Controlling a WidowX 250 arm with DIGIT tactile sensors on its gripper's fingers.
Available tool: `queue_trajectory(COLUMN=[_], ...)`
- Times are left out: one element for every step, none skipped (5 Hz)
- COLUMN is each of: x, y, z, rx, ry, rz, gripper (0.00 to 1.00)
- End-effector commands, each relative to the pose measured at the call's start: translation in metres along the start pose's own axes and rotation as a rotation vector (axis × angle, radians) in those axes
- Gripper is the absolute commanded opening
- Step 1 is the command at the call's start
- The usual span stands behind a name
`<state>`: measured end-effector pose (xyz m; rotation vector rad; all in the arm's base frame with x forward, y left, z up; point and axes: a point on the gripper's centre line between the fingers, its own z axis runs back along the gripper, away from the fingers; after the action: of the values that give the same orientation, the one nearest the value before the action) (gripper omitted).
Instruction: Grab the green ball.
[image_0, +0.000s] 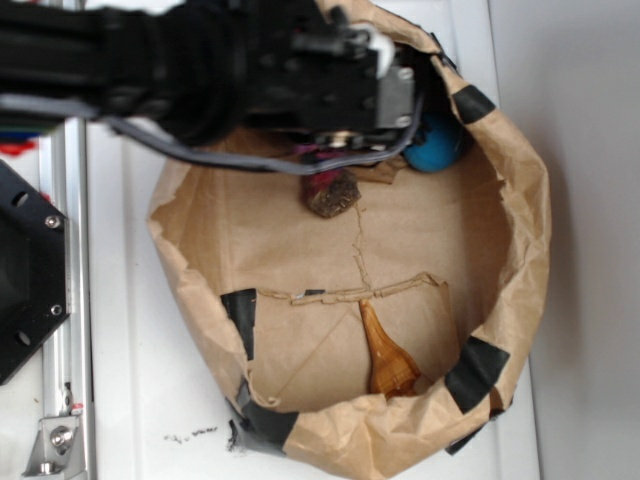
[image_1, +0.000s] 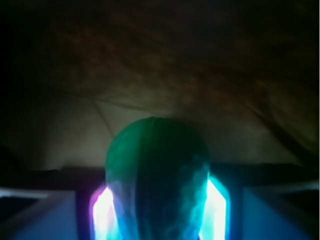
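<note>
White tabletop carries a crumpled brown paper bag (image_0: 520, 230), and inside it, toward the table's far edge, we find the green ball (image_1: 156, 172) sitting directly between our gripper (image_1: 157, 210) fingers, filling the gap in the wrist view. Being round, it offers no long axis. Our fingers (image_1: 218, 210) flank it closely on both sides, seemingly closed against it, with the blue ball (image_0: 437, 148) just beside.

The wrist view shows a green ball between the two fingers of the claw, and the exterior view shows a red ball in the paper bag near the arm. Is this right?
One detail is wrong. The exterior view shows a blue ball, not red, in the paper bag near the arm. The wrist view does show the green ball between the claw's glowing fingers.
</note>
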<state>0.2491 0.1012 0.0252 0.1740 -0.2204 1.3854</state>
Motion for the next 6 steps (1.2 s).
queue_trajectory(x=[0.005,0.004,0.030,0.024,0.014,-0.016], y=[0.018,0.020,-0.020,-0.011,-0.019,-0.007], z=[0.013,0.014,0.012,0.019,0.048,0.107], rx=[-0.027,-0.030,-0.032,-0.110,-0.238,-0.251], ry=[-0.016,-0.012,-0.010,-0.002,0.040,0.197], rz=[0.032,0.025,0.010,-0.120,-0.344,-0.581], gripper=[0.00,0.00,0.00,0.00,0.00,0.00])
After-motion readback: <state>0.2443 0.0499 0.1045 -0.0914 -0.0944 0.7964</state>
